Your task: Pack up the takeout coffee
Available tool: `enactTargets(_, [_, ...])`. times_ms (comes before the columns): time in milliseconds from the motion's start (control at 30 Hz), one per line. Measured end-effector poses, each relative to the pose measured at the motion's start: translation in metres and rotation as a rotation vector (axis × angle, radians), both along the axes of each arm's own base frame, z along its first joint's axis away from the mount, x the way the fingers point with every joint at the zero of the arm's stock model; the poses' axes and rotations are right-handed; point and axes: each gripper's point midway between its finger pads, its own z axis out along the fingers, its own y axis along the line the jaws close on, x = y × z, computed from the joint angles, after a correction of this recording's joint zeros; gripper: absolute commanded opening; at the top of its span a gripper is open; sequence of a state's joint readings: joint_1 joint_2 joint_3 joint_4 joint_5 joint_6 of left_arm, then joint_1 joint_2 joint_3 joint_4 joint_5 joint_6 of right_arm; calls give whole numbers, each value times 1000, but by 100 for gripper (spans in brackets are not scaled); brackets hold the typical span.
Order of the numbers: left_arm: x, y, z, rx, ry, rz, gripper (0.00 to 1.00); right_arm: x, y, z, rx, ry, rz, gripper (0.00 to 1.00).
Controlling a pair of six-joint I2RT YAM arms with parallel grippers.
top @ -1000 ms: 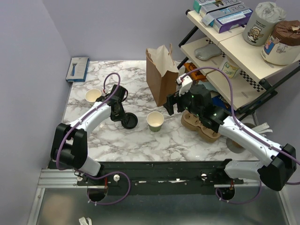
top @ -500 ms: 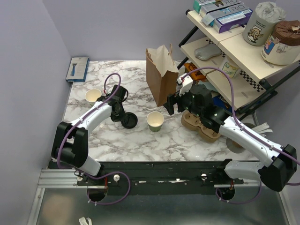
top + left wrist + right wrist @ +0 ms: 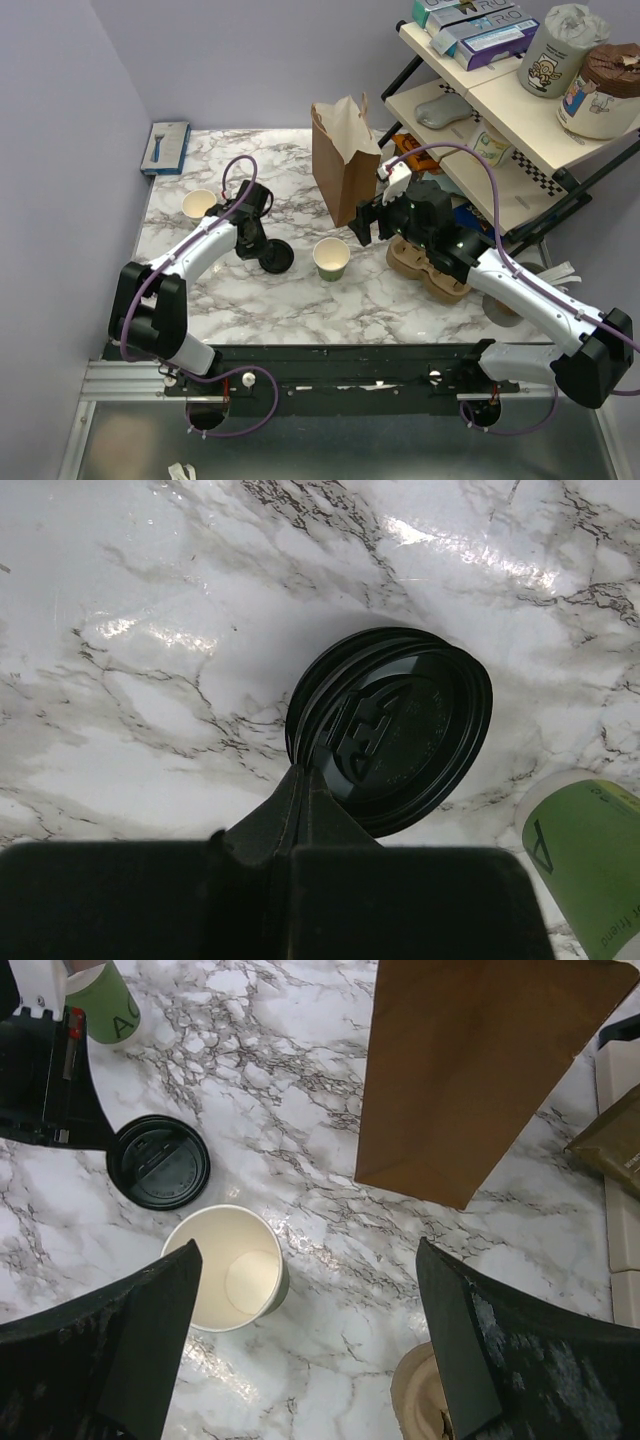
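Observation:
A round black lid (image 3: 276, 258) lies low over the marble table (image 3: 300, 300), left of an open green cup (image 3: 331, 258) with a cream inside. My left gripper (image 3: 262, 243) is shut on the lid's near rim; in the left wrist view the fingertips (image 3: 303, 777) pinch the edge of the lid (image 3: 400, 740). A second open green cup (image 3: 198, 205) stands at the left. The brown paper bag (image 3: 345, 158) stands upright behind. My right gripper (image 3: 362, 225) is open and empty, hovering in front of the bag; its view shows the cup (image 3: 235, 1270), lid (image 3: 158, 1162) and bag (image 3: 470, 1070) below.
A brown pulp cup tray (image 3: 425, 265) lies at the right, under the right arm. A shelf rack (image 3: 500, 110) with boxes and tubs stands at the far right. A blue packet (image 3: 165, 147) lies at the far left corner. A green cup side (image 3: 585, 860) shows beside the lid.

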State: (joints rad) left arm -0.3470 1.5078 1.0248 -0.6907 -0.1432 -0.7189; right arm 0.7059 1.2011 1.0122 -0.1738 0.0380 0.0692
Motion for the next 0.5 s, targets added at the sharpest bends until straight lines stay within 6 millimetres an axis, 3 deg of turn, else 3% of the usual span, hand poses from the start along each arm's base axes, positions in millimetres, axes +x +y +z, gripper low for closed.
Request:
enactTargets(367, [1,-5,25,-49,-71,-11,0,-4,6,-2,5,12,35,95])
enactTargets(500, [1,-5,25,-49,-72,-11,0,-6,11,-8,-4,24,72,95])
